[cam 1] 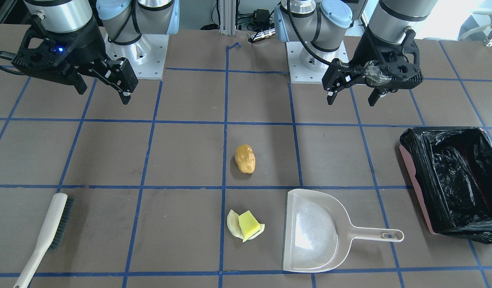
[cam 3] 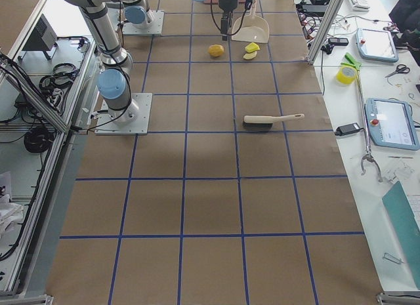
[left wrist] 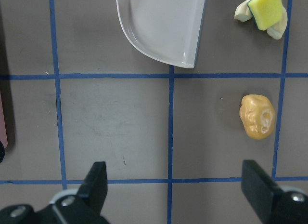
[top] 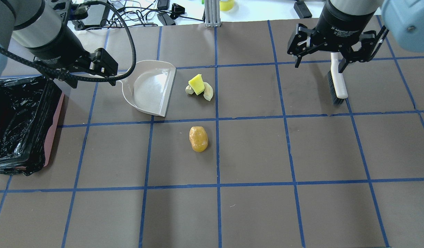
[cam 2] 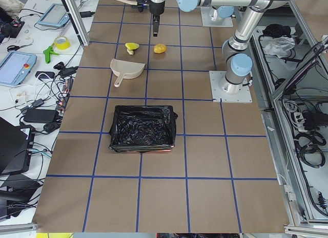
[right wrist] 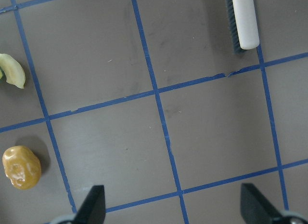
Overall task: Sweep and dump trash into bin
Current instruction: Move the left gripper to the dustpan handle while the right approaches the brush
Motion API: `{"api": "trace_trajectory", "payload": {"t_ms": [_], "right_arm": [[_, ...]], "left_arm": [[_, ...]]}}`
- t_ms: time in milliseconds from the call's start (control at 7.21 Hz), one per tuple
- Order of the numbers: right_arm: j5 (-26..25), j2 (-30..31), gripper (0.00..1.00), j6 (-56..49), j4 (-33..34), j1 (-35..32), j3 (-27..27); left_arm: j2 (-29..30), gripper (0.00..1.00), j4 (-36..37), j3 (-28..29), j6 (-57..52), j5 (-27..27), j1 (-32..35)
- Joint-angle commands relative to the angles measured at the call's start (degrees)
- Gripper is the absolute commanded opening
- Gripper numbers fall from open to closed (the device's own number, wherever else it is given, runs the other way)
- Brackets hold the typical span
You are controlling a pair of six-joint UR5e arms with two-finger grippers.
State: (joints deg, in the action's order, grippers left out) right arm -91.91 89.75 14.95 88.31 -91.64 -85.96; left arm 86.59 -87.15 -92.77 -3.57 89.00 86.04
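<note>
Left gripper [left wrist: 175,185]: fingers wide apart, nothing btwn them, up off the bench [cam 1: 110,160]. It hangs over the grid square on the robot's side of the beige plastic dustpan [cam 1: 313,232], toward the pan's handle end. Right gripper [right wrist: 174,204]: also spread, empty, up in the air, well apart from the dustpan on its mouth side.

Dustpan lies flat on the bench. Its mouth edge faces the trash & its handle points toward the pink rectangular bin w/ crinkled black bag liner [cam 1: 425,180]. Bin sits past the handle tip, apart from it.

Trash is all on the bench, outside the pan. Yellow sponge block w/ green side [cam 1: 249,225] is just beside the dustpan's mouth, tilted, resting on the pale beige floppy curved piece [cam 1: 231,221], which pokes out from under it on both sides. Yellow-brown potato-like lump [cam 1: 245,159] is nr the dustpan's mouth corner on the robot's side, apart from pan & sponge, alone in its own square.

Beige-handled brush w/ dark bristles [cam 1: 50,232] lies flat, well beyond the trash from the dustpan's mouth. In overhead view it's roughly under the right gripper, which is clear of it.
</note>
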Motion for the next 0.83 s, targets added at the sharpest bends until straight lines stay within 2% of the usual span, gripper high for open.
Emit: {"api": "trace_trajectory", "payload": {"t_ms": [0, 139, 277, 416, 693], "right_arm": [[0.1, -0.4, 1.00, -0.5, 0.2, 1.0, 0.0], [0.2, -2.2, 1.00, -0.6, 2.0, 2.9, 0.0], [0.4, -5.9, 1.00, -1.5, 5.0, 5.8, 0.2], [2.7, -7.0, 1.00, -3.2, 6.1, 8.1, 0.3], [2.6, -10.6, 1.00, -4.3, 12.4, 12.4, 1.0]], "left_arm": [[1.4, 1.00, 1.8, 0.0, 0.7, 0.1, -0.6], [2.5, 1.00, 4.9, 0.0, 1.9, -0.1, -1.1], [4.4, 1.00, 12.6, -0.5, 9.2, -0.3, -1.7], [5.7, 1.00, 16.7, -2.0, 18.6, -0.4, -1.7], [8.4, 1.00, 17.4, -2.9, 48.4, 0.3, -2.9]]}}
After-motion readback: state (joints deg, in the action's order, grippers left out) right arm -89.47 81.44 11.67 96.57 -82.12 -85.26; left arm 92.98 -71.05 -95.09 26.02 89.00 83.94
